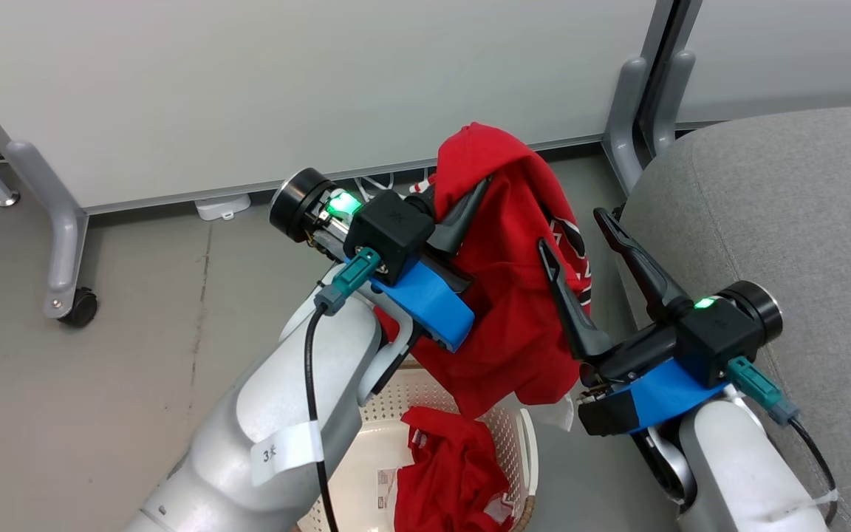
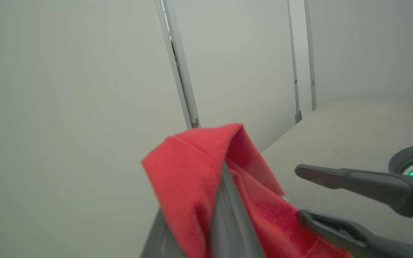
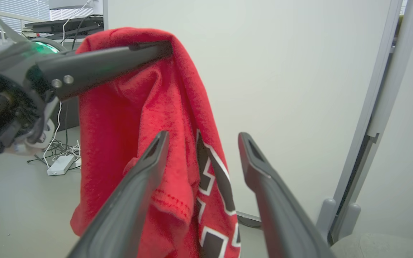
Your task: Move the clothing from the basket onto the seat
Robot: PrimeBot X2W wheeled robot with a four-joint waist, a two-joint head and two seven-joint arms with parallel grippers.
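A red jersey [image 1: 507,295] with black, white-outlined numbers hangs in the air above the basket [image 1: 527,443], pinched near its top by my left gripper [image 1: 479,188], which is shut on it. The left wrist view shows the jersey [image 2: 192,179] draped over that gripper [image 2: 224,168]. My right gripper [image 1: 572,230] stands open just right of the hanging cloth, between it and the grey seat [image 1: 780,207]. Seen from the right wrist, the right gripper [image 3: 203,137] points at the jersey [image 3: 120,118], with nothing between its fingers. A second red piece of clothing [image 1: 448,473] lies in the basket.
White partition panels stand behind, with grey feet [image 1: 63,222] and a caster [image 1: 80,307] at the left and a post [image 1: 636,111] beside the seat. A white power block [image 1: 222,207] and cables lie on the floor by the panel. Grey floor spreads to the left.
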